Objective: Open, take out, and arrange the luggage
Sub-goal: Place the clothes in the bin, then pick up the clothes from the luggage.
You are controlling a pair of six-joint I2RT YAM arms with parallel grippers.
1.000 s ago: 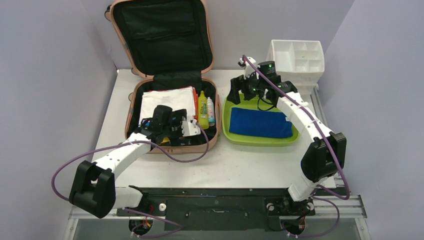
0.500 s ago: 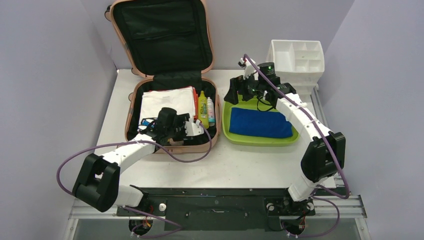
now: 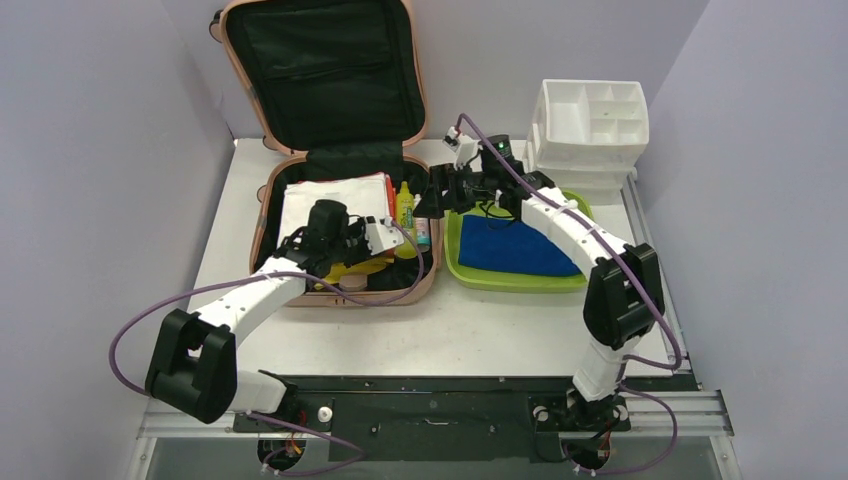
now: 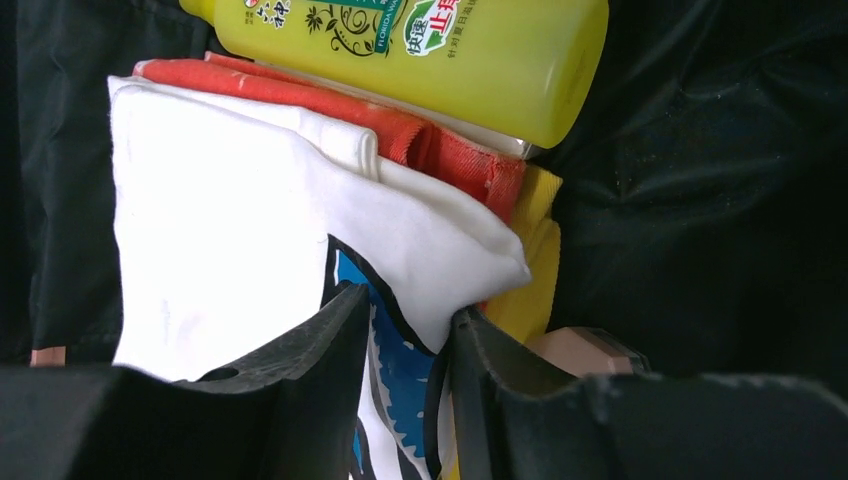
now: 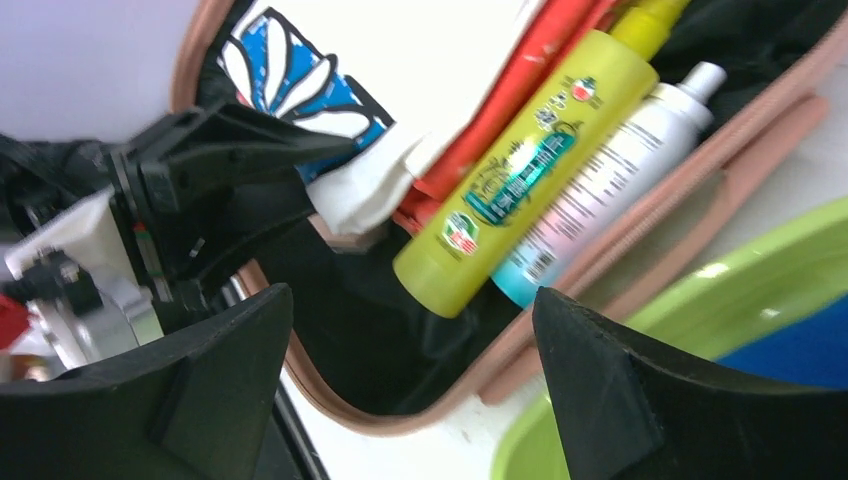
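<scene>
The yellow bottle [image 4: 440, 50] reads "FLORIDA WATER" beside Chinese characters. The print on the white spray bottle [image 5: 610, 190] next to it is too blurred to read. The left fingers [image 4: 300, 370] stand narrow, pinching the corner of the folded white cloth [image 4: 230, 220] with a blue print. It sits inside the luggage [image 3: 320, 80], which lies open at the desk's [image 3: 470, 330] left rear, lid upright. A second ago those fingers gaped wide. The right fingers [image 5: 600, 390], spread and empty, have swung from above the green tray [image 3: 520, 283] to the luggage's right rim.
</scene>
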